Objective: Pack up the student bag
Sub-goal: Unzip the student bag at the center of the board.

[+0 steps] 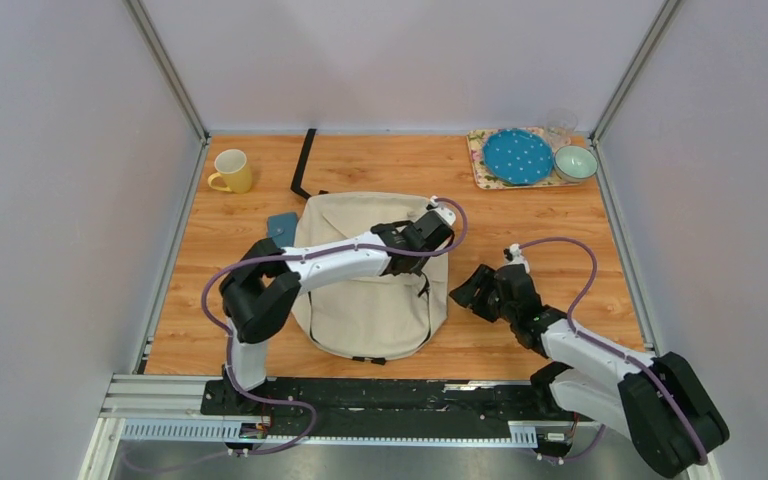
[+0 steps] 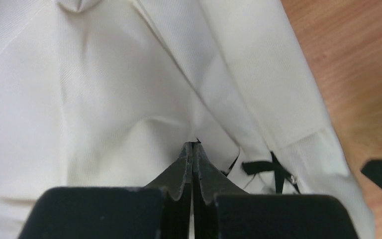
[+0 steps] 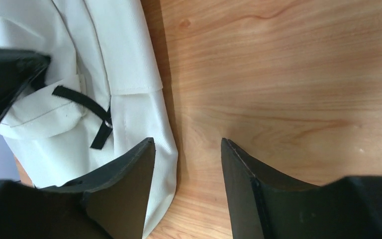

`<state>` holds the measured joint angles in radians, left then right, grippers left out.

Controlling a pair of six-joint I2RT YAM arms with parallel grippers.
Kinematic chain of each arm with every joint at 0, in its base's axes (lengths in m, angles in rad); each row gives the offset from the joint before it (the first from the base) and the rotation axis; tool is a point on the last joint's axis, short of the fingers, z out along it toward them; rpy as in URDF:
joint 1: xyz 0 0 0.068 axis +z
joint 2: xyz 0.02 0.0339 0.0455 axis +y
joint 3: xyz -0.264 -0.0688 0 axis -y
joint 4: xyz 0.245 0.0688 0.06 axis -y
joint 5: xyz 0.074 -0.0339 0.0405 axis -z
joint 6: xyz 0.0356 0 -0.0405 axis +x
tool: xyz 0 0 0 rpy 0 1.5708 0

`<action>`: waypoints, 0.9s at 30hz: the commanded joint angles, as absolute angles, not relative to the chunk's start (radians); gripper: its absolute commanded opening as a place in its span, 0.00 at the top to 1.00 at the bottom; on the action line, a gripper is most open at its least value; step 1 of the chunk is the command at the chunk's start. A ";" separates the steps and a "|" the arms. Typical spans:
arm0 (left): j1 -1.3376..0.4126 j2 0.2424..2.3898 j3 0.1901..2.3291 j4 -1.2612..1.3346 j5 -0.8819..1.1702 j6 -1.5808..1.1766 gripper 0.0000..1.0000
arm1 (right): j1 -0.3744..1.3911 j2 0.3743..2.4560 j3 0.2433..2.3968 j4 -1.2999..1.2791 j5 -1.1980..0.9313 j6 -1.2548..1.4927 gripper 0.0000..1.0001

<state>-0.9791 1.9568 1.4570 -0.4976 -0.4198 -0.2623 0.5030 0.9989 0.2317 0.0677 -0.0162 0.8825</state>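
Student bag (image 1: 370,310), a large cream fabric backpack with black straps, lies flat in the middle of the wooden table (image 1: 560,220). Its long axis runs near to far, and one black strap (image 1: 305,165) trails off its far end. The white left arm (image 1: 335,262) reaches across the bag from the left, so the left gripper (image 2: 194,147) sits over the bag's far right part. Its fingers are pressed together with their tips against a fold of the cloth. Whether any fabric is caught between them cannot be told. The right gripper (image 3: 186,144) is low over bare wood just right of the bag's right edge. It is spread and holds nothing, and its left finger is just beside the cream seam. A small black zipper pull tab (image 3: 87,107) lies on the bag's right side between the two grippers. It is near and right of the left fingertips and left of the right gripper. The right gripper looks the nearer of the two. I judge that opening the bag turns on reaching that tab, with the right gripper placed to come in sideways from the right.
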 commanded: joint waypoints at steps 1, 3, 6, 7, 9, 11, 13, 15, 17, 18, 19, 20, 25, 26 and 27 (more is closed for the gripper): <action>-0.971 1.772 1.394 -0.492 -0.377 -0.244 1.00 | 0.451 1.093 0.301 0.236 -0.141 0.884 0.41; -0.969 1.746 1.376 -0.483 -0.365 -0.248 1.00 | 0.439 1.126 0.336 0.281 -0.182 0.871 0.37; -0.966 1.700 1.339 -0.460 -0.351 -0.255 1.00 | 0.423 1.213 0.383 0.327 -0.230 0.870 0.32; -0.965 1.680 1.327 -0.451 -0.348 -0.256 1.00 | 0.420 1.233 0.390 0.346 -0.247 0.873 0.31; -0.960 1.661 1.304 -0.443 -0.345 -0.262 1.00 | 0.410 1.305 0.422 0.382 -0.273 0.880 0.30; -0.960 1.635 1.287 -0.442 -0.345 -0.264 1.00 | 0.391 1.376 0.443 0.408 -0.305 0.890 0.29; -0.959 1.593 1.241 -0.422 -0.351 -0.268 1.00 | 0.380 1.422 0.460 0.445 -0.336 0.916 0.28; -0.950 1.571 1.198 -0.390 -0.342 -0.276 1.00 | 0.373 1.472 0.472 0.482 -0.371 0.928 0.28; -0.928 1.560 1.187 -0.409 -0.331 -0.287 1.00 | 0.374 1.480 0.482 0.483 -0.383 0.933 0.30; -0.925 1.554 1.166 -0.408 -0.331 -0.293 1.00 | 0.374 1.441 0.474 0.486 -0.376 0.931 0.30; -0.920 1.539 1.152 -0.403 -0.331 -0.295 1.00 | 0.377 1.410 0.460 0.491 -0.362 0.930 0.31; -0.917 1.526 1.138 -0.388 -0.330 -0.296 1.00 | 0.377 1.367 0.445 0.462 -0.327 0.913 0.30; -0.897 1.476 1.063 -0.347 -0.322 -0.314 1.00 | 0.387 1.143 0.486 0.249 -0.302 0.822 0.29; -0.894 1.471 1.054 -0.345 -0.316 -0.318 1.00 | 0.394 1.134 0.489 0.239 -0.326 0.815 0.29; -0.893 1.467 1.051 -0.341 -0.314 -0.321 1.00 | 0.399 1.128 0.501 0.233 -0.340 0.796 0.29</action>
<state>-0.9077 1.5192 1.0740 -0.3634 -0.3210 -0.2981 0.3817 1.1988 0.4450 0.2787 -0.3161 0.8700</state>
